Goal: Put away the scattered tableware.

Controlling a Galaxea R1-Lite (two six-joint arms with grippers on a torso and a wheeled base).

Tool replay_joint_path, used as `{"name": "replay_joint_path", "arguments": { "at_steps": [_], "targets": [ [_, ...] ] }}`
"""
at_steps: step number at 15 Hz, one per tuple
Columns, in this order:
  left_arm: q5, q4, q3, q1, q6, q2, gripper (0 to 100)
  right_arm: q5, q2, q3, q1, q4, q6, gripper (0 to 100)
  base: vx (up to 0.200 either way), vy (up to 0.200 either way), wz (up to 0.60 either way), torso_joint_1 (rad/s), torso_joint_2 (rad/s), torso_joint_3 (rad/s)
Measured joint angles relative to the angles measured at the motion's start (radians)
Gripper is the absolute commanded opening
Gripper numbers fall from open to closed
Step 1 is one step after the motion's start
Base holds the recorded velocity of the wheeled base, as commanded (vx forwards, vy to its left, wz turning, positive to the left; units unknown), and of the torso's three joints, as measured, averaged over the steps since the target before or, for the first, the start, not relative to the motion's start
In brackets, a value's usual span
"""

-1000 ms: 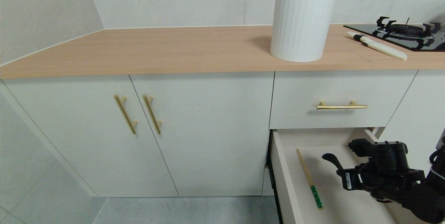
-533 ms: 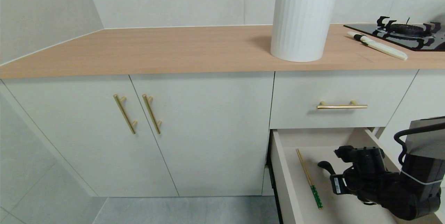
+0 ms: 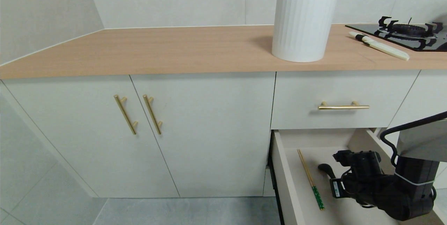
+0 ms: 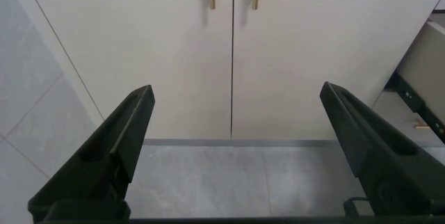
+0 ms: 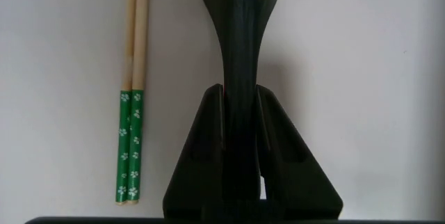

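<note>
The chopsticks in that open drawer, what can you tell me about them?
A pair of pale wooden chopsticks with green, white-patterned ends lies flat on the floor of the open cream drawer, side by side and touching, ends aligned. Nothing grips them; the black spoon is beside them, apart.

The right gripper [image 5: 240, 93] is clamped on the handle of a black spoon [image 5: 238, 15], one finger on each side. The spoon's rounded end points straight away from it. A pair of chopsticks [image 5: 132, 113] with green patterned ends lies flat on the pale drawer floor [image 5: 361, 78], beside the spoon, parallel to it and not touching.
</note>
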Motion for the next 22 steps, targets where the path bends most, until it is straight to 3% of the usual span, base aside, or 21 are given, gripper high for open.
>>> {"name": "replay_joint_path", "arguments": {
  "at_steps": [1, 2, 8, 13, 18, 22],
  "targets": [
    [0.0, 0.0, 0.0, 0.0, 0.0, 0.0, 100, 0.0, 0.001, 0.0, -0.003, 0.0, 0.0, 0, 0.0, 0.0, 0.0, 0.0, 0.0, 0.0],
    [0.0, 0.0, 0.0, 0.0, 0.0, 0.0, 100, 0.0, 0.001, -0.001, -0.005, 0.0, 0.0, 100, 0.0, 0.0, 0.0, 0.0, 0.0, 0.0],
    [0.0, 0.0, 0.0, 0.0, 0.0, 0.0, 100, 0.0, -0.03, 0.008, -0.007, -0.001, 0.023, 100, 0.0, 0.0, 0.0, 0.0, 0.0, 0.0],
    [0.0, 0.0, 0.0, 0.0, 0.0, 0.0, 100, -0.002, -0.183, 0.06, -0.005, 0.017, 0.025, 100, 0.0, 0.0, 0.0, 0.0, 0.0, 0.0],
    [0.0, 0.0, 0.0, 0.0, 0.0, 0.0, 100, -0.004, -0.463, 0.083, -0.004, 0.302, 0.047, 100, 0.0, 0.0, 0.0, 0.0, 0.0, 0.0],
    [0.0, 0.0, 0.0, 0.0, 0.0, 0.0, 100, 0.0, -0.72, 0.009, -0.005, 0.723, 0.058, 100, 0.0, 0.0, 0.0, 0.0, 0.0, 0.0]
  ]
}}
